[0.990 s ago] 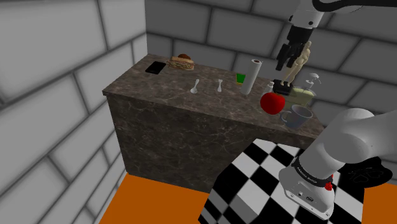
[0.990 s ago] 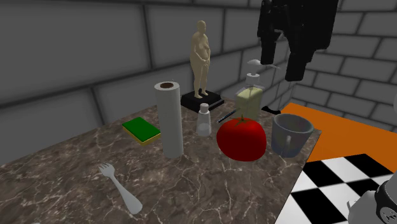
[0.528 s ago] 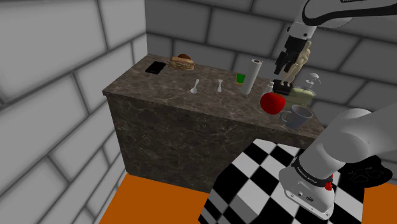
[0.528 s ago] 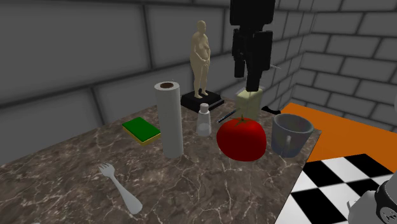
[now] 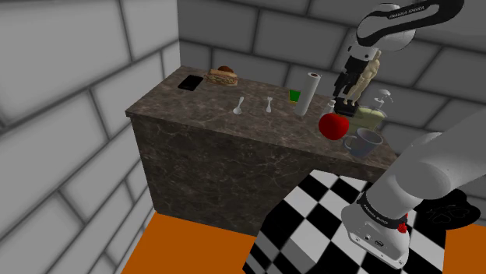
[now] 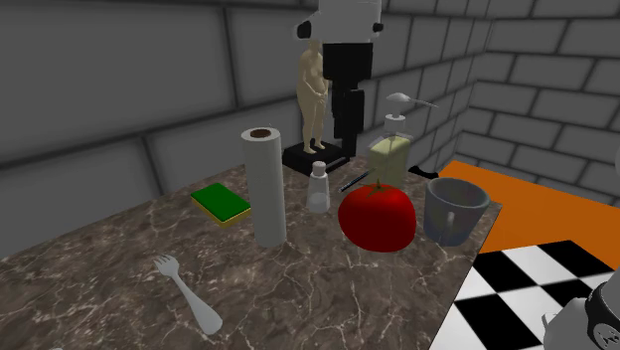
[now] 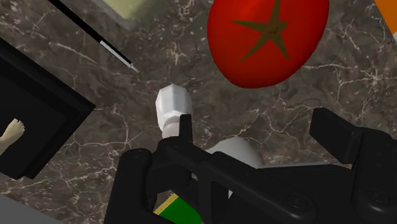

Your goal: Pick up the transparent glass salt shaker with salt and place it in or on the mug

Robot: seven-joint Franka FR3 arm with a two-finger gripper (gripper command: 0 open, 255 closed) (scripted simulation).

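Well, the marble counter (image 6: pixel 397 288) is crowded at this end, so the white arm (image 5: pixel 397 19) reaches down into the clutter from above. The red tomato (image 6: pixel 378 217) sits between the mug (image 6: pixel 455 209) at the counter's edge and the small clear salt shaker (image 6: pixel 318 187), which stands upright before the statue's black base (image 6: pixel 316 156). The tool (image 6: pixel 348 134) hovers over the shaker, spread wide, gripping nothing.
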